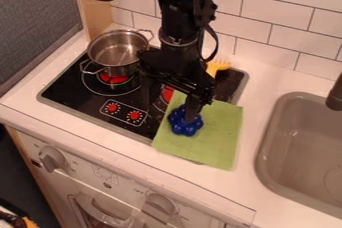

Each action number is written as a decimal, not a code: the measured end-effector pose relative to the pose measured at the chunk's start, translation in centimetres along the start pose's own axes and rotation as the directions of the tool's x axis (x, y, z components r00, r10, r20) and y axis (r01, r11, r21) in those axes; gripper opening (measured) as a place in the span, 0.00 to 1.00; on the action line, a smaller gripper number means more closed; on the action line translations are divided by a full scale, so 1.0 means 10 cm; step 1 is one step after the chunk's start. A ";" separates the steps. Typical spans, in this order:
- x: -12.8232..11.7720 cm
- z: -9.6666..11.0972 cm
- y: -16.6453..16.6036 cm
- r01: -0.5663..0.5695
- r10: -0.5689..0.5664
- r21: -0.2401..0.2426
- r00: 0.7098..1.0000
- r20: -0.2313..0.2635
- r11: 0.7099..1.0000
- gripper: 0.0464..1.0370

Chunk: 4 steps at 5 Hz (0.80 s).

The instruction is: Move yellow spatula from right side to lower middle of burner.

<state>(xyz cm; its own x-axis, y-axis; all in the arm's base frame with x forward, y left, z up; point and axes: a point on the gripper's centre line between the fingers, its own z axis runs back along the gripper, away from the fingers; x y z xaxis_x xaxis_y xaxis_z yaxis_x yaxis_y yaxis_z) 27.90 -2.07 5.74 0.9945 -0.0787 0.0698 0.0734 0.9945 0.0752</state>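
My black gripper [169,99] hangs over the right half of the stove, its two fingers wide apart with the left one above the black glass and the right one just above a blue flower-shaped object. The yellow spatula [218,66] lies at the back right of the stove, to the right of and behind the gripper. Its slotted end shows, while the rest is hidden behind the arm. Part of the red burner [167,93] shows beneath the gripper.
The blue flower-shaped object [185,121] rests on a green cloth [224,132] overlapping the stove's right front. A metal pot [116,54] stands on the back left burner. At the right is a grey sink [300,147]; a tiled wall [280,27] rises behind.
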 end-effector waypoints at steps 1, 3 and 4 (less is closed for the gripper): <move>-0.02 -0.06 0.00 -0.001 0.001 -0.002 1.000 -0.026 1.000 0.96; 0.59 0.16 0.01 0.017 -0.019 -0.053 0.999 -0.041 0.998 0.96; 0.99 -0.03 0.09 -0.011 0.004 -0.083 0.997 -0.082 0.996 0.96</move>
<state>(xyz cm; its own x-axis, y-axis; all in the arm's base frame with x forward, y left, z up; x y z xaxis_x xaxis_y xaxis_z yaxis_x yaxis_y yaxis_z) 37.82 -1.88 6.18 0.9976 -0.0686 -0.0121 0.0685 0.9976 -0.0088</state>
